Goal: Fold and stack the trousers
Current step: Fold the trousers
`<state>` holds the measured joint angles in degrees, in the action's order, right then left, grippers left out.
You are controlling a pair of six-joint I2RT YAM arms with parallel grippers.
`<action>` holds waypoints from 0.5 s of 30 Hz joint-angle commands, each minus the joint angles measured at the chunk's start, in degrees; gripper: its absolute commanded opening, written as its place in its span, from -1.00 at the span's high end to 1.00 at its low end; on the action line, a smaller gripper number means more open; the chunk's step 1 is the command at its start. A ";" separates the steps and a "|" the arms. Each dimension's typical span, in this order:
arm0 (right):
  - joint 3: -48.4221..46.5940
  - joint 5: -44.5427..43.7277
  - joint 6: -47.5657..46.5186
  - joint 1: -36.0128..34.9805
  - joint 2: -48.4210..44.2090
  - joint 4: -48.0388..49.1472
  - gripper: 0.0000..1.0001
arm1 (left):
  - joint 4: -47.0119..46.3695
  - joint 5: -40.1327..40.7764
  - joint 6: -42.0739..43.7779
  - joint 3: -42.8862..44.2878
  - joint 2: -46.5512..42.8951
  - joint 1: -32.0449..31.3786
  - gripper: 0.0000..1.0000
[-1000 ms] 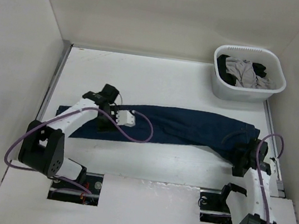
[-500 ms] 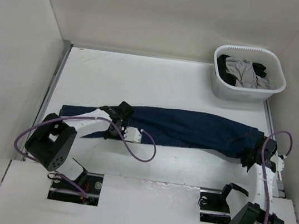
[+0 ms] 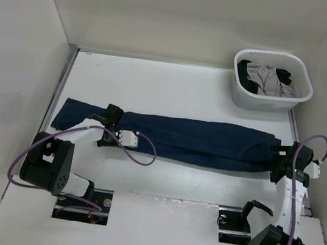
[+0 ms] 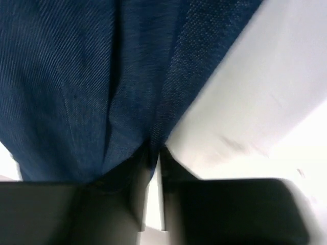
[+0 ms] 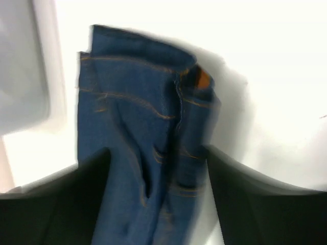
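Observation:
The dark navy trousers (image 3: pixel 197 141) lie stretched out in a long band across the table, legs to the left and waist to the right. My left gripper (image 3: pixel 104 138) is at the near edge of the legs. In the left wrist view it (image 4: pixel 155 155) is shut, pinching the denim edge (image 4: pixel 127 92). My right gripper (image 3: pixel 279 161) is at the waist end. In the right wrist view it (image 5: pixel 156 163) is open, with its fingers (image 5: pixel 87 178) either side of the waist cloth (image 5: pixel 133 112), which shows brownish stitching.
A white basket (image 3: pixel 259 103) with grey and black clothes stands at the back right. Walls close in the table on the left, back and right. A raised rail runs along the table's right edge (image 3: pixel 299 140).
The trousers have been pulled out straight and longer. The leg end has shifted left and the waist end slightly left. My left gripper has moved left and my right gripper farther right.

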<state>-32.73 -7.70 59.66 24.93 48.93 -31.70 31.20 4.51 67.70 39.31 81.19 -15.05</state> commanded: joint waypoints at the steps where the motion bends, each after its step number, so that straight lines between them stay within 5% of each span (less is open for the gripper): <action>1: 2.84 -0.30 0.10 1.57 -1.63 -1.16 -1.00 | 9.22 -1.17 3.32 -3.44 -4.80 -2.38 0.47; 3: 3.90 0.23 0.63 2.62 -3.56 -3.00 -1.00 | 12.20 -0.74 0.69 -4.24 -6.38 -5.55 0.18; 7: 0.31 -2.39 -2.25 4.12 -8.84 -8.98 -1.00 | 20.54 -2.22 -5.46 1.01 -9.73 -6.62 0.08; 12: -9.44 -8.20 -10.43 3.86 -9.03 -12.42 -1.00 | 29.35 -8.02 -7.85 12.88 -12.63 0.49 0.02; 15: -12.62 -10.22 -12.72 3.77 -7.10 -11.20 -1.00 | 26.56 -9.52 -8.37 17.02 -11.76 11.01 -0.07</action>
<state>-41.69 -13.63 51.64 28.82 40.80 -42.98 55.88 -1.52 61.10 52.31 70.22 -10.98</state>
